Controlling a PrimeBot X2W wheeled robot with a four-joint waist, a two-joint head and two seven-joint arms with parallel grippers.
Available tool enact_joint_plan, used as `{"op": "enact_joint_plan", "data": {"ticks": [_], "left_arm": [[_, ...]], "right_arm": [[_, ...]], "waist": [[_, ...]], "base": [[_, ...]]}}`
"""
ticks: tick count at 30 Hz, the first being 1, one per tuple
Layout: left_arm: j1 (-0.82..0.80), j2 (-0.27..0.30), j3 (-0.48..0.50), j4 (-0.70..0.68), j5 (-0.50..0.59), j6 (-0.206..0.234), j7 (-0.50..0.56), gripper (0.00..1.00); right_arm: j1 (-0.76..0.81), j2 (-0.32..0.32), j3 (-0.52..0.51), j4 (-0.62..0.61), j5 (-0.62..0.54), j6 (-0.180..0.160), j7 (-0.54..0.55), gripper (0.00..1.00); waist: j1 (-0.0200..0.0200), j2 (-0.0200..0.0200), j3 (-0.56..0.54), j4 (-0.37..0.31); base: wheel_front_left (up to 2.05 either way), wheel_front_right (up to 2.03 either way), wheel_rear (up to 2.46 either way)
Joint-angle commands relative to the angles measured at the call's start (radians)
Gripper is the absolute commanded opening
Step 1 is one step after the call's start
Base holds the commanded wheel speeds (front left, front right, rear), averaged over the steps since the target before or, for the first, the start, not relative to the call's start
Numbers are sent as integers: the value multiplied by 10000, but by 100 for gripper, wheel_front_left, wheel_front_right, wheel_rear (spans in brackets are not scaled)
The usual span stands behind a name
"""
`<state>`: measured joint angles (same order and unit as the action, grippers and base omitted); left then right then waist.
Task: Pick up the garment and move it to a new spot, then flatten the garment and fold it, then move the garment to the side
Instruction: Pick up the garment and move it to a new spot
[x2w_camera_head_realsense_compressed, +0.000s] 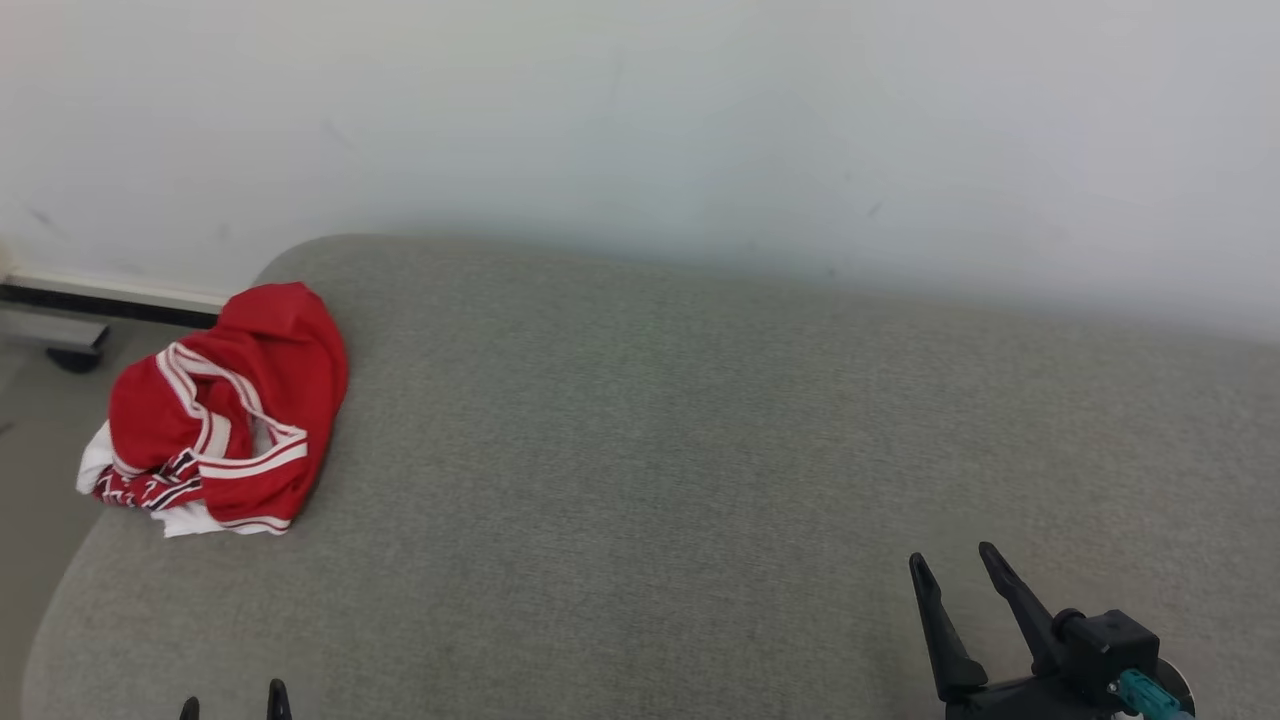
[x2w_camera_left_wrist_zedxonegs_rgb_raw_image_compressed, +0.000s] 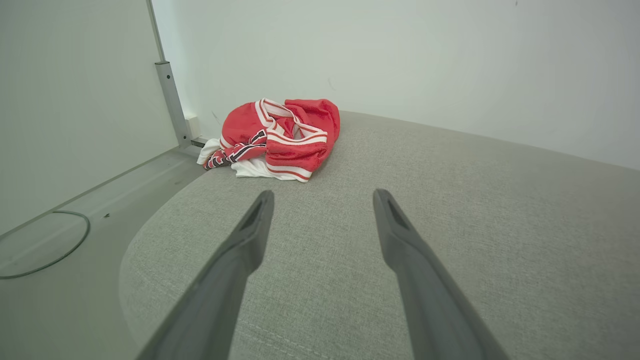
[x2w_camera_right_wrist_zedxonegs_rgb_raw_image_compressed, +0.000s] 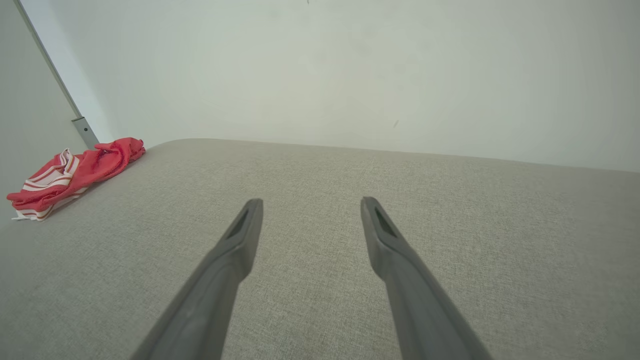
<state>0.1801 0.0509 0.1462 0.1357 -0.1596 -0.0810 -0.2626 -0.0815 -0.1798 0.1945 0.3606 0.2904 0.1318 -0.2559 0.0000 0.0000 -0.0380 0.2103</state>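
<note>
The garment (x2w_camera_head_realsense_compressed: 225, 410) is a red jersey with white stripes, bunched in a heap at the far left edge of the grey cushioned surface (x2w_camera_head_realsense_compressed: 700, 450). It also shows in the left wrist view as the garment (x2w_camera_left_wrist_zedxonegs_rgb_raw_image_compressed: 277, 140), ahead of the fingers, and in the right wrist view as the garment (x2w_camera_right_wrist_zedxonegs_rgb_raw_image_compressed: 75, 172), far off to the left. My left gripper (x2w_camera_head_realsense_compressed: 233, 697) peeks in at the bottom left, open and empty, well short of the heap. My right gripper (x2w_camera_head_realsense_compressed: 952, 562) stands open and empty at the lower right, far from the garment.
A pale wall (x2w_camera_head_realsense_compressed: 640, 120) runs behind the surface. To the left the surface drops off to the floor (x2w_camera_left_wrist_zedxonegs_rgb_raw_image_compressed: 60, 250), where a thin cable (x2w_camera_left_wrist_zedxonegs_rgb_raw_image_compressed: 70, 250) lies and a metal post (x2w_camera_left_wrist_zedxonegs_rgb_raw_image_compressed: 170, 100) stands in the corner.
</note>
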Motion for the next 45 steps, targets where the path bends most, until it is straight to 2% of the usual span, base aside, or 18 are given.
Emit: {"op": "enact_joint_plan", "data": {"ticks": [1,11,18,26,34,39,45], "left_arm": [[107,-10,44,-51,98,-36,-30,100],[240,-11,367,-156,254,-128,-30,100],[434,-10,485,-265,238,-93,-30,100],[524,-11,465,-316,115,82,-30,100],[236,-8,425,-67,-237,43,-30,100],[-739,291,433,423,-626,-139,210,100],[-2779,721,664,847,-1553,-234,1463,100]], "right_arm": [[60,8,8,1,-17,-25,-49,100],[147,287,178,148,-9,-25,-79,100],[-48,270,489,260,77,-25,-78,100],[-73,188,546,336,170,-25,-92,100],[29,208,572,341,208,-25,-94,100],[-80,44,509,149,66,-25,-89,100],[-479,-256,531,-330,-91,-25,187,100]], "waist": [[0,0,-51,982],[0,0,-174,2356],[0,0,-188,2766],[0,0,-178,2774],[0,0,-146,2604],[0,0,205,2490],[0,0,1132,2065]], "base": [[0,0,0],[0,0,0],[0,0,0],[0,0,0],[0,0,0],[0,0,0],[0,0,0]]}}
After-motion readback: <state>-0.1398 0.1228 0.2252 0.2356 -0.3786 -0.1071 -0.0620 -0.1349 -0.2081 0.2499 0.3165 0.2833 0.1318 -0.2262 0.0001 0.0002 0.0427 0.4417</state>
